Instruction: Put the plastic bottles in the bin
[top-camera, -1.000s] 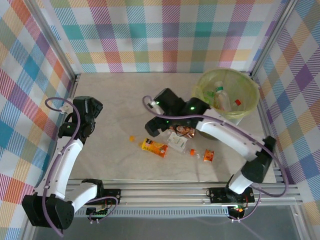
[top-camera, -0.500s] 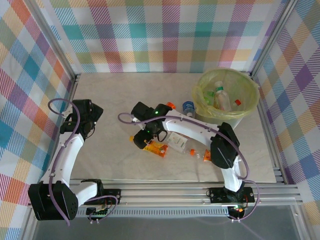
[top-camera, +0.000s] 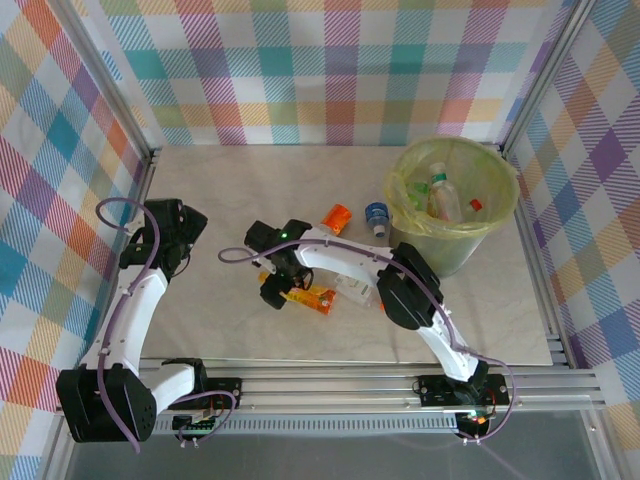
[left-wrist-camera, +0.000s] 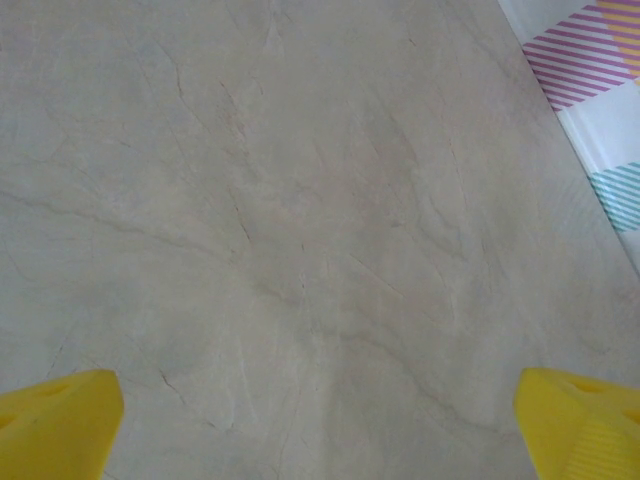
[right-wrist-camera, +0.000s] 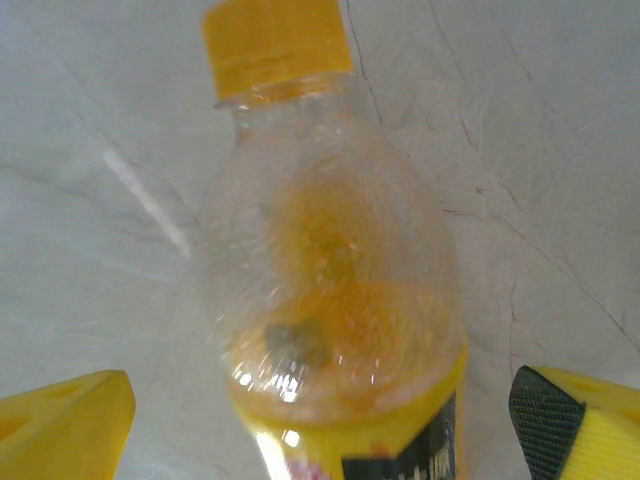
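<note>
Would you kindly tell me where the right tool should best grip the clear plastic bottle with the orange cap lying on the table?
I'd take the clear plastic bottle across its round body below the shoulder, from straight above: it lies flat on the pale table, lengthwise between the right tool's open fingers.

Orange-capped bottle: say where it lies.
The orange-capped bottle lies on the table, centre-left in the top view, under the open right gripper, left of a white-labelled bottle.

Some bottles (top-camera: 318, 297) left of bin (top-camera: 452, 258)
</note>
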